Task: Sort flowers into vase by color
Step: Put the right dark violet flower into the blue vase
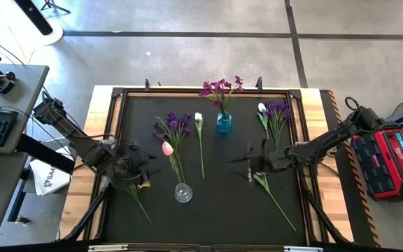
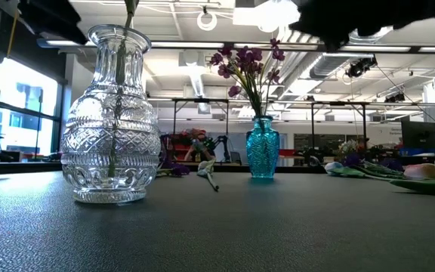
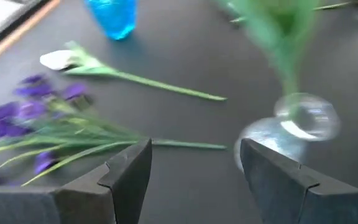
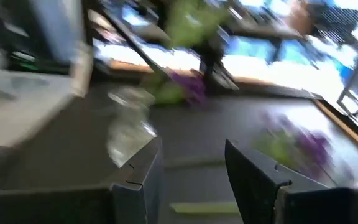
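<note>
Step, by my judgement: picking next flower for clear vase (image 1: 183,192).
Left gripper (image 1: 140,170) just left of vase, fingers wide open, holding nothing.
Right gripper (image 1: 252,161) well right of vase, open, empty.
Pink tulip (image 1: 167,148) stands in vase, purple sprigs (image 1: 175,126) farther behind.
Next: close on one stem.

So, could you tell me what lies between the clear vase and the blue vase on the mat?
In the high view, only a white tulip lies between the clear vase and the blue vase.
</note>
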`<state>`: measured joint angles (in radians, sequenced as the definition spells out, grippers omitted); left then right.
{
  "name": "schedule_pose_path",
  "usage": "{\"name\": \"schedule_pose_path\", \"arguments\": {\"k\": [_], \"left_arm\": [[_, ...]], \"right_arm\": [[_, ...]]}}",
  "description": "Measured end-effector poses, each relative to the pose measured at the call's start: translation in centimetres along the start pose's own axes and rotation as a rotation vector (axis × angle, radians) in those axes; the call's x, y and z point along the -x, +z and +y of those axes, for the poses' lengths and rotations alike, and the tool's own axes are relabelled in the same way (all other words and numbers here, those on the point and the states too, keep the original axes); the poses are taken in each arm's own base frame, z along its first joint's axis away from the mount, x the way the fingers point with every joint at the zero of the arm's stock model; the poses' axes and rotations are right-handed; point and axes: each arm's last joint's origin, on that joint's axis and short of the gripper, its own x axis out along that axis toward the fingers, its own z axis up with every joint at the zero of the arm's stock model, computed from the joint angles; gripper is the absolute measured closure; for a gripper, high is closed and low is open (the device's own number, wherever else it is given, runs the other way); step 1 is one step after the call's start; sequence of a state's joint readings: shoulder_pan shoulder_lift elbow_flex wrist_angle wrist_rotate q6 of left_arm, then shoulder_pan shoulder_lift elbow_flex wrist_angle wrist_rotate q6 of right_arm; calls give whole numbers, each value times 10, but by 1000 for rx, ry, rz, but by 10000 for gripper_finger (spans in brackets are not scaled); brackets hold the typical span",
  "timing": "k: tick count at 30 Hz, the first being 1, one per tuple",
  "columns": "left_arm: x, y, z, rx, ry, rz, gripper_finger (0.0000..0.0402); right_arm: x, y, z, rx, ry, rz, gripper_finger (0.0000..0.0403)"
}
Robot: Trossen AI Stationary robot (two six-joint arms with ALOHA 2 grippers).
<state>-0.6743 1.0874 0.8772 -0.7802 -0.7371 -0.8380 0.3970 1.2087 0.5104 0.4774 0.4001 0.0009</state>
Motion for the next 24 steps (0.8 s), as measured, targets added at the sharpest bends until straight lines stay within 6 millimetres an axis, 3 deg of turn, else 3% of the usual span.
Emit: {"name": "schedule_pose_path", "arguments": {"k": [5, 18, 24], "left_arm": [[-3, -4, 4, 62, 116, -43, 167], [-36, -21, -17, 16, 274, -63, 167], [-52, -34, -27, 3, 285, 21, 167]], "right_arm": [[7, -21, -14, -95, -231, 221, 246], [57, -52, -55, -514, -495, 670, 182], [71, -68, -74, -671, -719, 854, 187]]}}
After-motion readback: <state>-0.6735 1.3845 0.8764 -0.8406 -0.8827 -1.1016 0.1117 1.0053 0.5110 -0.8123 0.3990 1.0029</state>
